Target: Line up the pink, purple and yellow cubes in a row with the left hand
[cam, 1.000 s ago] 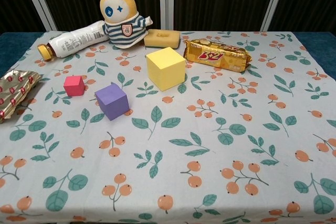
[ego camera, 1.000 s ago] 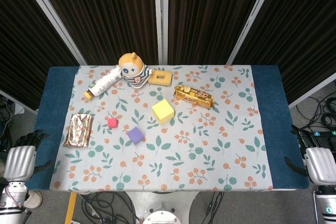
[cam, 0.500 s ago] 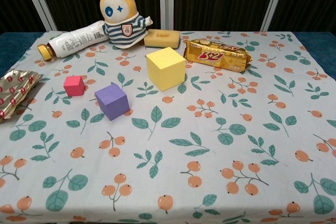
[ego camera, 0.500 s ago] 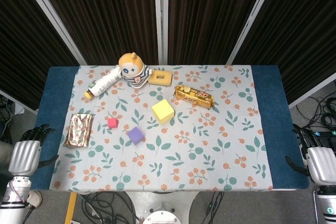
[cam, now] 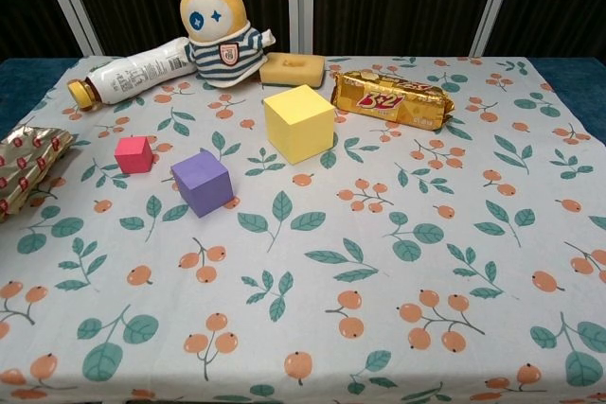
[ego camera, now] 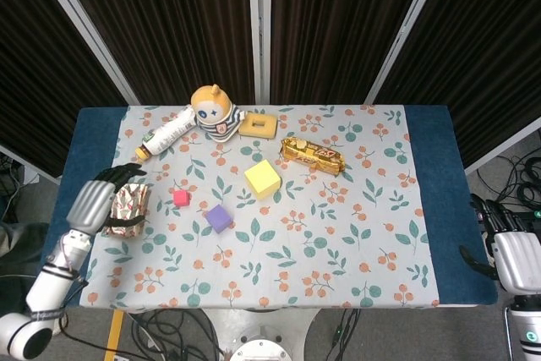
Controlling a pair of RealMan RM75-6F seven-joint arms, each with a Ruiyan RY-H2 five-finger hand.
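Three cubes sit on the floral tabletop, and none is in a hand. Starting at the left edge, the left hand is over the blue border of the tabletop, fingers spread and reaching over the shiny red-patterned snack packet, holding nothing; whether it actually touches the packet is hard to tell from the head view, and the chest view does not show the hand at all. Just right of the packet comes the pink cube, smallest of the three. Next, a little nearer the robot, the purple cube, close to the pink one but not touching. Further right and further back, the yellow cube, the biggest, stands apart from both, so the three trace a bent line, not a straight row. Along the far edge, a white bottle lies on its side with its yellow cap pointing left, its base against the plush doll in a striped shirt; beside the doll is a yellow sponge-like block, then a gold biscuit pack. Way over at the right, the right hand hangs off the tabletop's edge, empty, its dark fingers slightly apart.
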